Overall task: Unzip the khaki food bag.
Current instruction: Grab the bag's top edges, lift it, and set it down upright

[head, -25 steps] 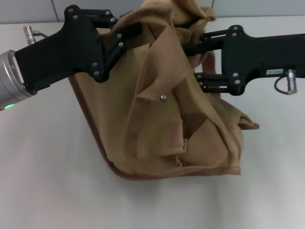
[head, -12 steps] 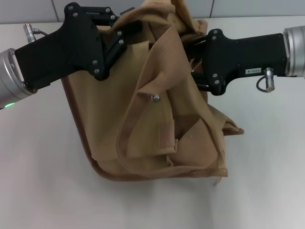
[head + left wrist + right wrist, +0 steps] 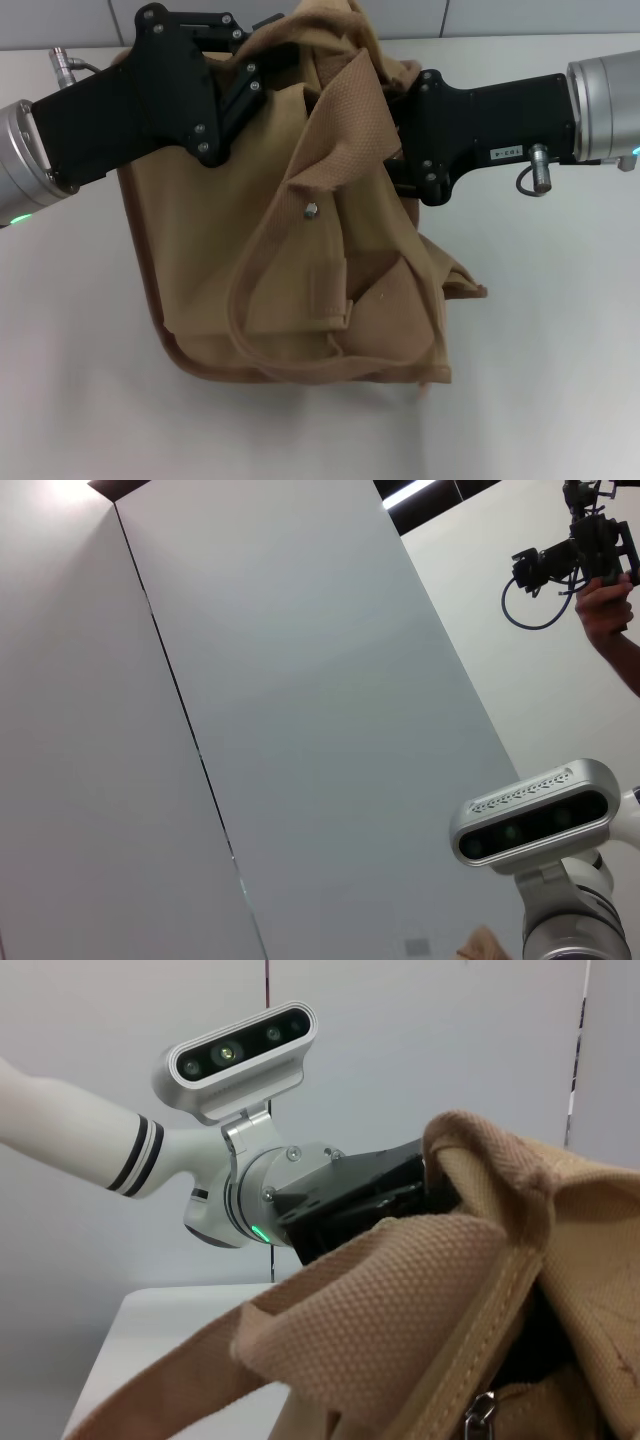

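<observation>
Khaki food bag point(image 3: 250, 290) hangs crumpled between 2 arms above the white surface point(image 3: 80, 400), top edge by the far wall, brown bottom trim nearest the camera. Bare surface lies open on 3 sides. Compared with a second ago, the bag has swung toward the robot's left. Left tool point(image 3: 262, 70) clamps the bag's top corner; whether the right tool point(image 3: 392, 128), buried in fabric, is closed cannot be told. A zipper pull point(image 3: 481, 1412) shows in the right wrist view.
</observation>
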